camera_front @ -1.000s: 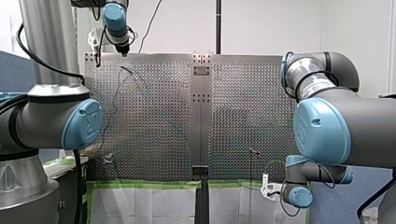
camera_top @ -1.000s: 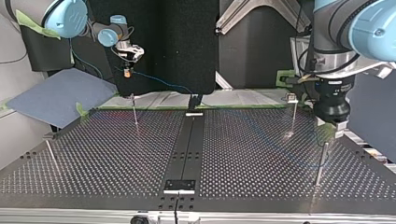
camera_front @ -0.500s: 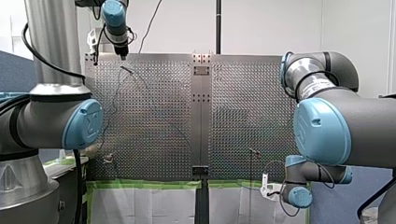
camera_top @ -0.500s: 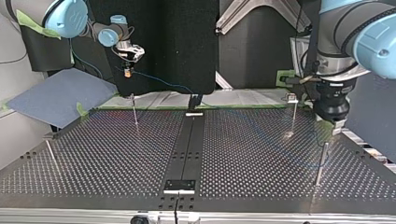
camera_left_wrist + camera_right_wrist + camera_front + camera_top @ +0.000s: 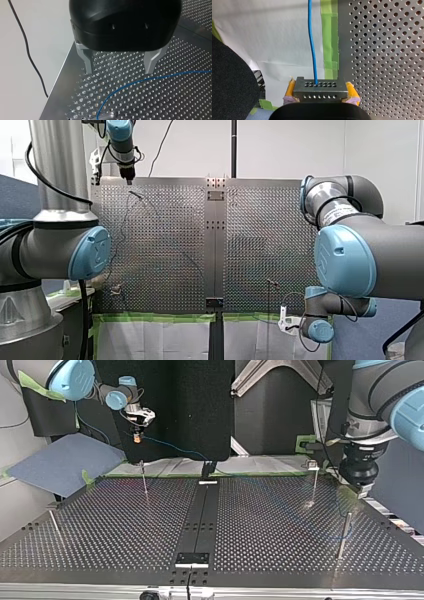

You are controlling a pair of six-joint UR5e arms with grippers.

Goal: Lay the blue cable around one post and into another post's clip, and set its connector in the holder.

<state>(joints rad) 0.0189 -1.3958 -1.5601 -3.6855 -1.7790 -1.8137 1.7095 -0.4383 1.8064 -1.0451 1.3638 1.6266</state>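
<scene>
While my right pincer (image 5: 136,435), at the upper left of the top view, grips the grey perforated metal connector block (image 5: 320,90) between yellow pads, the thin blue cable (image 5: 312,45) leaves the block and runs ahead past green tape (image 5: 329,37). At that view's right edge my left pincer (image 5: 118,71) hangs over the perforated metal table (image 5: 175,95), metal fingers apart, nothing between them. Cable lies on the table just ahead of these fingers, curving beside a slim metal post (image 5: 106,116); contact not discernible.

From behind the arms, the front view looks across the silver perforated metal table (image 5: 165,245); the low top view faces back over it. Both wrist views sit close above its edges.
</scene>
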